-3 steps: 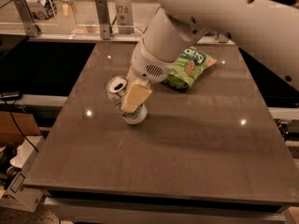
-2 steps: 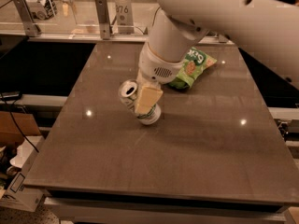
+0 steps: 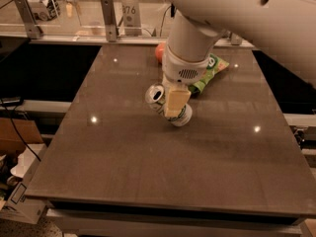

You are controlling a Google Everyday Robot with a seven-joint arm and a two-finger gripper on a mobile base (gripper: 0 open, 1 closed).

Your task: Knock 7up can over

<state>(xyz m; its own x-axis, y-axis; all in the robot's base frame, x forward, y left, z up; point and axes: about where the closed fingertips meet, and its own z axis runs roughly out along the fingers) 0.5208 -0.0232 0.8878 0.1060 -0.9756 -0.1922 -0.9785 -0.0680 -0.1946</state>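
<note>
Shifting right with the arm since earlier, 7up can (image 3: 157, 95) is lying tipped mid-table (image 3: 123, 172), gripper (image 3: 176, 107) pressing over its middle, grip closed on it, chip bag (image 3: 211, 69) and apple (image 3: 160, 51) sitting behind.

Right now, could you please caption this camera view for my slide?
Gripper against a tilted soda can on a grey table, green chip bag and red apple behind it.

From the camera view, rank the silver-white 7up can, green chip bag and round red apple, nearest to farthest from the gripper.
1. Silver-white 7up can: against the gripper, mid-table, tilted.
2. Green chip bag: behind, picture-right.
3. Round red apple: farthest back, picture-left of the bag.
</note>
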